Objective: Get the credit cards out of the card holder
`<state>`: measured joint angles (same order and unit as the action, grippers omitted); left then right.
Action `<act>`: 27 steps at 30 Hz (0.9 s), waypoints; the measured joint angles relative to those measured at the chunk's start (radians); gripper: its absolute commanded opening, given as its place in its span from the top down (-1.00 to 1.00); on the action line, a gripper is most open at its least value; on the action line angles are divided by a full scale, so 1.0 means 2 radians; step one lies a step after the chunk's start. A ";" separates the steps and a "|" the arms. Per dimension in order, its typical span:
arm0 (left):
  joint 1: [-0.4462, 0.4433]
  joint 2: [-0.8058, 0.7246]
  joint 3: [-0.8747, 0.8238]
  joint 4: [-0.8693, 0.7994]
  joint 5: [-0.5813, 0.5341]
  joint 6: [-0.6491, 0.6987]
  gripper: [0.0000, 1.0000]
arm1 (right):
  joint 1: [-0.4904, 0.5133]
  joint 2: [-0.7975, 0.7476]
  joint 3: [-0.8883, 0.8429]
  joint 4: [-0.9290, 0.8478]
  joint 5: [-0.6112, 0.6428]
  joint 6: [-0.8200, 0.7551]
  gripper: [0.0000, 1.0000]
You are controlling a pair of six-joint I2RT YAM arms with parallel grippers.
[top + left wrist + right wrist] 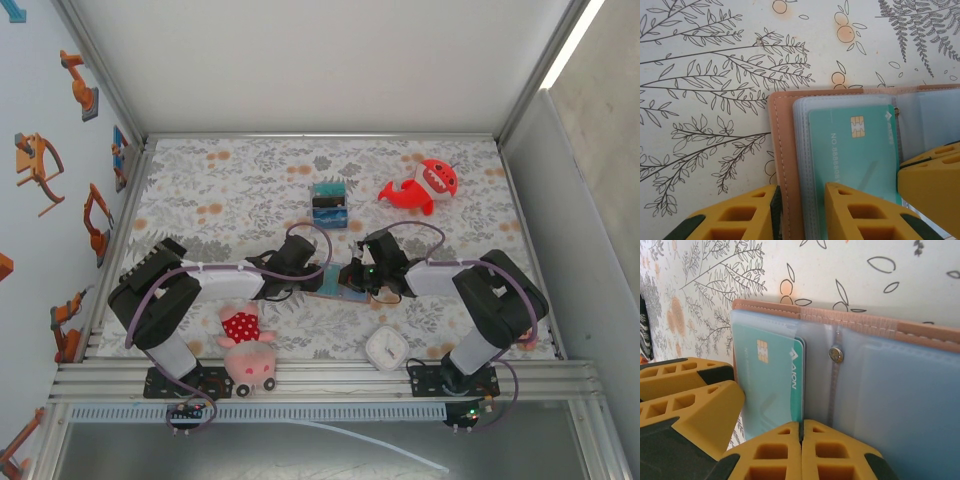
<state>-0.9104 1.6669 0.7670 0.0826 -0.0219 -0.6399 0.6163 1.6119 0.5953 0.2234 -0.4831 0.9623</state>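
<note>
surface (220,190): floral-print cloth | back: teal-black-blue striped box (328,203); red plastic shark toy (425,186) right of it | near edge: pink plush pig (245,352); white square clock (385,347)

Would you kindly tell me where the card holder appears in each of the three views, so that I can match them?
Top external: card holder lies just below the picture's centre.
Left wrist: card holder lies open, lower middle to right, its tan edge running up the middle.
Right wrist: card holder spans centre and right, tan edge along the top.
Shared landmark: the teal credit card with its gold chip, in both wrist views.
</note>
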 measured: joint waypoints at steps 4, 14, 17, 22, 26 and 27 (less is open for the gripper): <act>0.000 0.000 0.000 0.000 -0.001 0.000 0.42 | -0.002 0.000 0.000 0.000 0.000 0.000 0.99; -0.003 0.000 0.000 -0.001 -0.006 -0.001 0.42 | -0.010 -0.006 -0.001 -0.021 0.006 -0.008 1.00; -0.003 0.000 0.000 -0.001 -0.007 0.000 0.42 | -0.010 -0.013 -0.001 -0.036 0.013 -0.014 1.00; -0.003 0.000 0.001 -0.002 -0.007 0.000 0.44 | -0.010 -0.023 -0.001 -0.050 0.015 -0.019 0.97; -0.003 0.000 0.003 -0.006 -0.007 0.000 0.44 | -0.010 -0.036 -0.002 -0.049 0.015 -0.019 0.85; -0.003 0.000 0.003 -0.006 -0.007 0.000 0.44 | -0.010 -0.041 -0.004 -0.048 0.015 -0.019 0.83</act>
<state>-0.9157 1.6665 0.7731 0.0700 -0.0368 -0.6407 0.5961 1.5307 0.5873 0.1276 -0.4526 0.9253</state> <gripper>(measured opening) 0.280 0.060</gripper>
